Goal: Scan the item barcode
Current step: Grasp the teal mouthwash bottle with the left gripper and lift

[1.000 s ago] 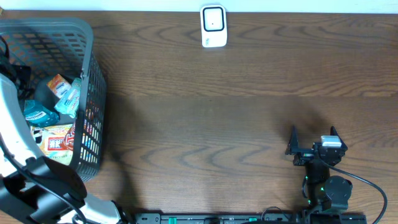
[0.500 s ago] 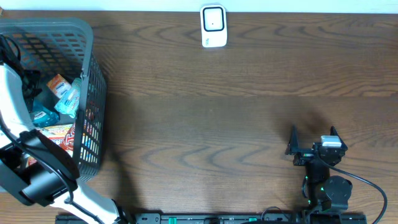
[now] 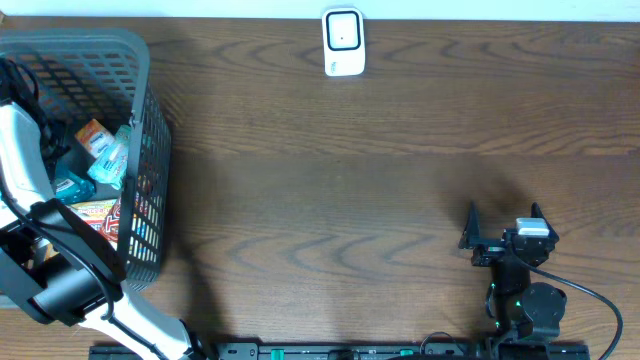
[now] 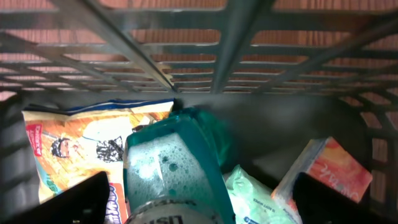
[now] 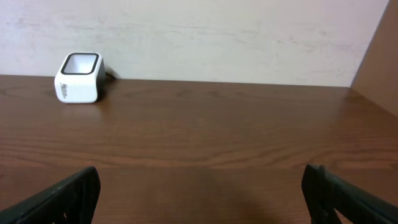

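- Teal pouch [image 4: 174, 162] lay inside the grey basket [image 3: 140, 60], which stood at the left edge of the table [image 3: 350, 200], toward the far corner.
- An orange snack bag [image 4: 81, 143] lay partly under the pouch on one side; a pale green pack [image 4: 249, 193] and an orange box [image 4: 329, 165] lay on the other.
- The left gripper [image 4: 202, 190] hung over the pouch, claw wide, its fingers clear of it.
- The right gripper [image 5: 199, 177] sat by the table's near edge, toward the right corner, claw wide and empty.
- The white scanner [image 3: 343, 42] stood at the middle of the far edge.
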Motion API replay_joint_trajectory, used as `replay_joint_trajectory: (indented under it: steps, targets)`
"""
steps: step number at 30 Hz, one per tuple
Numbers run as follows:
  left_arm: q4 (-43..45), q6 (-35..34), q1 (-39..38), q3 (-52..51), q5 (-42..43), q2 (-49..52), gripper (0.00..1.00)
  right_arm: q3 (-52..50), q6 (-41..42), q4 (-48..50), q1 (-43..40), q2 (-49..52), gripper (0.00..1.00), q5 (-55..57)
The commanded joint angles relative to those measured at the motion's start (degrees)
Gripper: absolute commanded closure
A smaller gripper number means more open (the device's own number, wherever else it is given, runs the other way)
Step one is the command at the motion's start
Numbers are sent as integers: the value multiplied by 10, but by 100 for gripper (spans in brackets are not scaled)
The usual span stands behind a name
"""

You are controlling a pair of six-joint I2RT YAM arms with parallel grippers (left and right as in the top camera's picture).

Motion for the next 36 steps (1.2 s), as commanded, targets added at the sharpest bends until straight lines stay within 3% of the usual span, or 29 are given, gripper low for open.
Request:
replay_joint_trajectory:
  steps: [1,3,14,18,21,28,36]
  targets:
    - [6,2,1,-6,-26,9,23,-1,-5,-2,2,-2,1,-3]
    - [6,2,1,-7,-26,12,32,-1,-5,-2,2,-2,1,-3]
    - [4,2,1,-9,-26,62,33,-1,-5,-2,2,-2,1,-3]
    - [4,15,1,-9,-26,66,55,-1,-5,-2,2,-2,1,-3]
    - [3,35,1,-9,-26,63,66,-1,-5,-2,2,-2,1,-3]
    - [-7,54,0,-7,-13,26,67,-1,-5,-2,2,-2,1,-3]
    - [-3,56,0,-7,75,-114,67,-1,-5,-2,2,-2,1,-3]
